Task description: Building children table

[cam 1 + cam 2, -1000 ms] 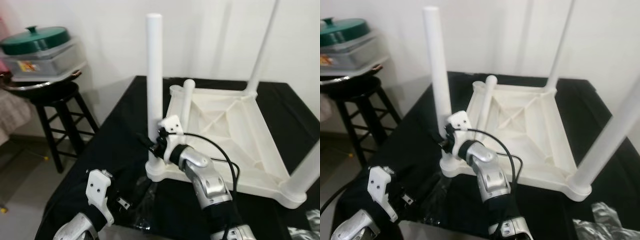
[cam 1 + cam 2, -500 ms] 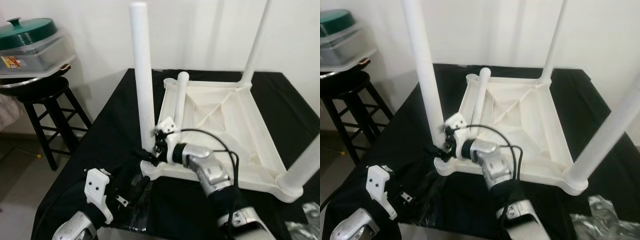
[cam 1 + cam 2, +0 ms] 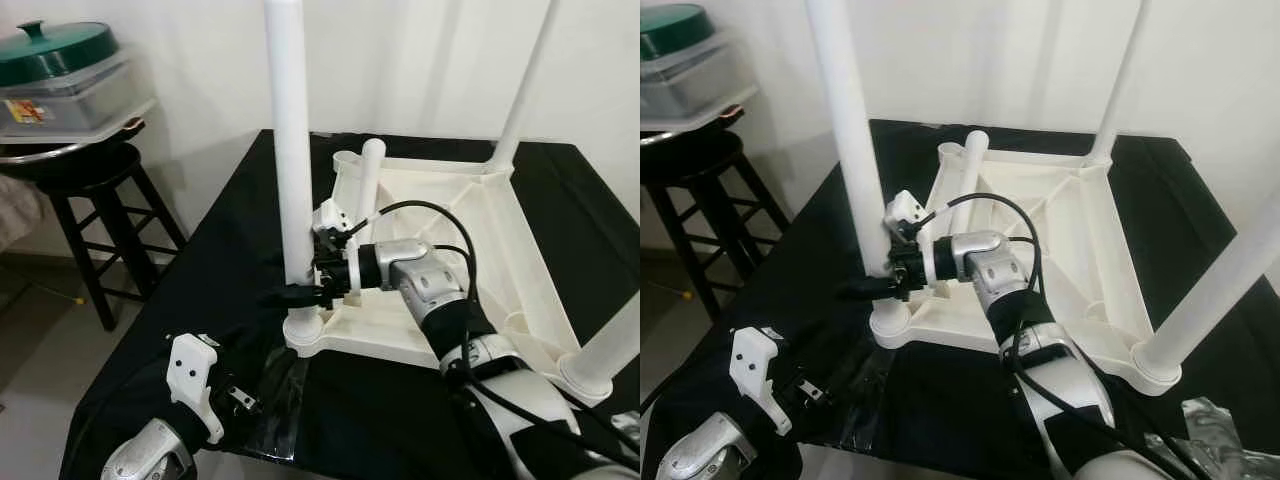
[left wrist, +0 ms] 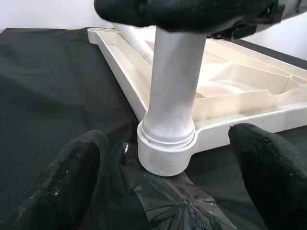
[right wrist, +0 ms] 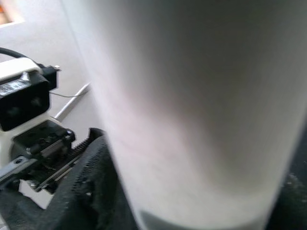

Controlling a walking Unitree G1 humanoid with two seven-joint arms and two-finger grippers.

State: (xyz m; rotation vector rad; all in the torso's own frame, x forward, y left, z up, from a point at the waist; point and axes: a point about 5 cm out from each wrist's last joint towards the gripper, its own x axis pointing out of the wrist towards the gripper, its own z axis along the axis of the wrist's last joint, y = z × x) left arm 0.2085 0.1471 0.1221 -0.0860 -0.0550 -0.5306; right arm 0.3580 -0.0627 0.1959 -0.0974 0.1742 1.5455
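A white plastic children's table (image 3: 455, 235) lies upside down on a black cloth. Its near-left leg (image 3: 289, 150) stands upright in the corner socket (image 4: 165, 148). My right gripper (image 3: 290, 296) is shut on that leg just above the socket. A second leg (image 3: 366, 195) leans at the far-left corner, and the legs at the far right (image 3: 520, 90) and near right (image 3: 612, 345) stand upright. My left gripper (image 4: 168, 163) is open, held above the cloth at the front left, clear of the socket.
A black stool (image 3: 95, 195) at the left carries a clear container with a green lid (image 3: 60, 55). Clear plastic wrap (image 3: 285, 395) lies at the cloth's front edge, more crumpled plastic (image 3: 1220, 435) at the near right. A white wall stands close behind.
The camera has shifted. My right forearm has turned and now reaches the leg from the right, with its fingers still around the leg's base. The left gripper has hardly moved.
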